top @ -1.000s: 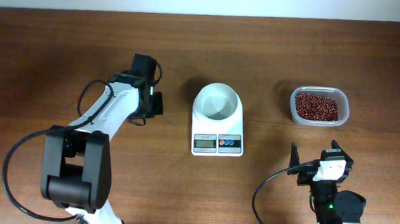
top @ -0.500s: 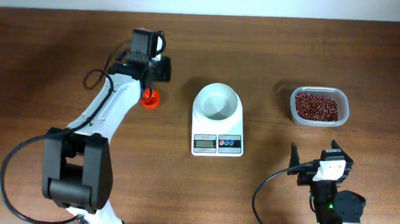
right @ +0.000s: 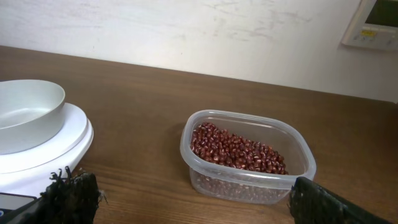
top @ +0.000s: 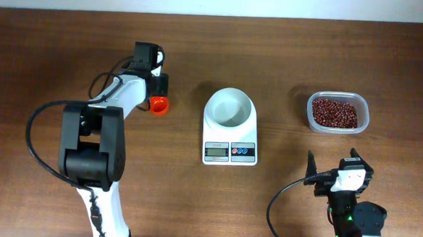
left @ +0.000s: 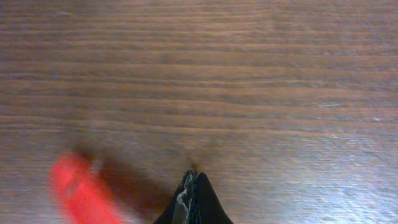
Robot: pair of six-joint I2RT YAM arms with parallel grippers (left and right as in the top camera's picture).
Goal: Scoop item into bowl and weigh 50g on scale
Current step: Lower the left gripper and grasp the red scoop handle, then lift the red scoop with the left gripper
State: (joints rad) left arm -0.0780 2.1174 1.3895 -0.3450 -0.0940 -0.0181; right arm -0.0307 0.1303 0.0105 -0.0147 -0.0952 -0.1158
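Brown wood grain is seen across the whole worktop [top: 56, 30]. The scale [top: 229, 153] is set near its middle, with the grey display and the two buttons turned toward the arms' bases. The bowl [top: 230, 108] is seated on the scale's platform and covers most of it; the reading on the display cannot be made out.

The beans [top: 334, 112] are heaped in a clear plastic container [top: 363, 119], which is placed well to the right of the scale and apart from it. In the right wrist view the container is seen straight ahead, with the bowl and scale at the left edge.

The left arm is stretched toward the far left part of the worktop. Just beside its wrist, between the arm and the scale, a small orange-red object [top: 158, 105] is laid on the wood; in the left wrist view it is shown only as a blur at the lower left. The left fingers [left: 202, 202] are pressed together to a point above bare wood, clenched, with nothing grasped between them and the orange-red object left apart from their tips.

The right fingers [right: 69, 198] are spread wide at the two lower corners of the right wrist view, released and holding nothing, and are kept on the near side of the container, clear of it
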